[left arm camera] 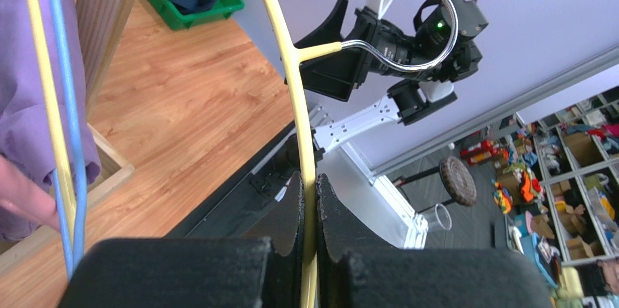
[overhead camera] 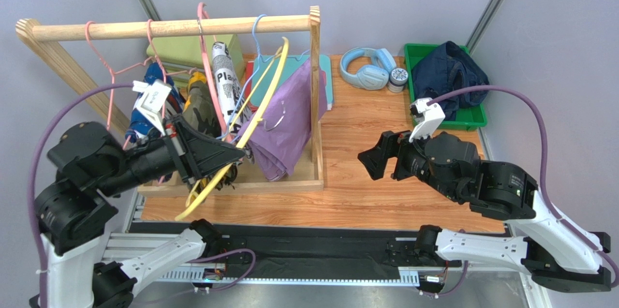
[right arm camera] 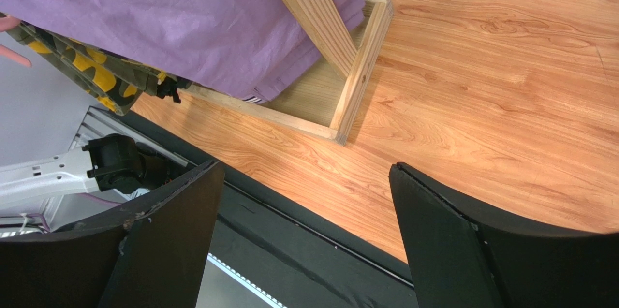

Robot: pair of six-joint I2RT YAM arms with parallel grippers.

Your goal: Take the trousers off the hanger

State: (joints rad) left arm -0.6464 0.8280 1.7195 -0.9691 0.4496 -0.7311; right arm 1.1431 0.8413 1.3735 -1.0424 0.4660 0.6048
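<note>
Purple trousers (overhead camera: 290,123), as I judge that cloth to be, hang inside the wooden rack (overhead camera: 314,90), lying against the yellow hanger (left arm camera: 305,141), whose long axis slants from near left to far right. The left gripper (left arm camera: 309,195) is clamped tight on that hanger's wire, its arm reaching rightward into the rack. The right gripper (right arm camera: 305,250) is free: fingers spread wide, holding nothing, well above the table (overhead camera: 363,112), pointing left. The cloth lies to its left and slightly farther, past the rack's right post, so the pull likely falls to this arm.
</note>
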